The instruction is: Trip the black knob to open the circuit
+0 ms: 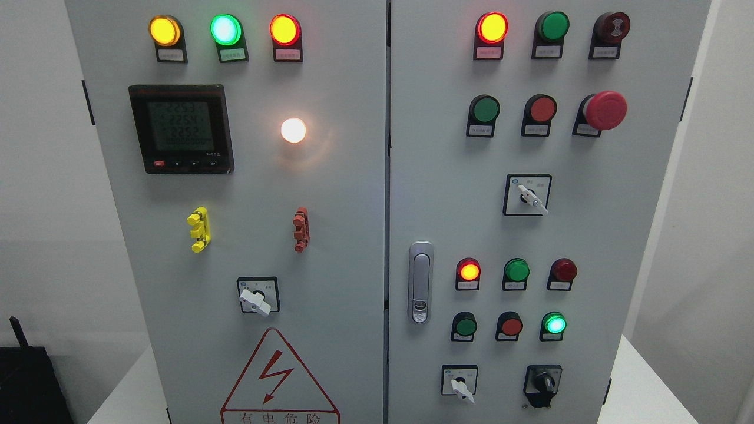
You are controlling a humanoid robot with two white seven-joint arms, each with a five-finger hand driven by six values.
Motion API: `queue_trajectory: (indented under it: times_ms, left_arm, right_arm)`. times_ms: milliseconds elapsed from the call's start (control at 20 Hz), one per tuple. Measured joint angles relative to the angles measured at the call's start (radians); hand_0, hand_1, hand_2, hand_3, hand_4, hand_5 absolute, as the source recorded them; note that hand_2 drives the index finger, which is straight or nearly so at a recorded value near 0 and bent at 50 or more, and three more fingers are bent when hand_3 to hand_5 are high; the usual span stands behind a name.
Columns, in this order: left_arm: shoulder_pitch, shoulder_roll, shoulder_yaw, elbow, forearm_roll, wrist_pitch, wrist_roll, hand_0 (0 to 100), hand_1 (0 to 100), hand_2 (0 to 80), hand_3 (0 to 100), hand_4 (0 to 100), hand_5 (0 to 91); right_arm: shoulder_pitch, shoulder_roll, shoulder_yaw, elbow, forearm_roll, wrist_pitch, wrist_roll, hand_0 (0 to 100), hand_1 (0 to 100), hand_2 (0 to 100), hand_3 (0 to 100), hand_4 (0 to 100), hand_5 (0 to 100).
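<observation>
The black knob sits at the lower right of the grey control cabinet's right door, its grip standing near upright. To its left is a white selector switch, its handle pointing down and to the right. Neither of my hands nor arms is in view.
The right door carries lit and unlit indicator lamps, push buttons, a red mushroom stop button, another white selector and a silver door latch. The left door has a digital meter, a white selector and a high-voltage warning triangle.
</observation>
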Motion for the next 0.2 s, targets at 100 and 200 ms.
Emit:
queue_trajectory:
  times_ms: [100,200]
  left_arm:
    - [0.0,0.0,0.0,0.0,0.0,0.0,0.0,12,39,0.0,0,0,0.0]
    - [0.0,0.0,0.0,0.0,0.0,0.0,0.0,12,39,0.0,0,0,0.0]
  right_arm:
    - [0.0,0.0,0.0,0.0,0.0,0.0,0.0,0,0,0,6,0,0]
    - [0.0,0.0,0.0,0.0,0.0,0.0,0.0,0,0,0,6,0,0]
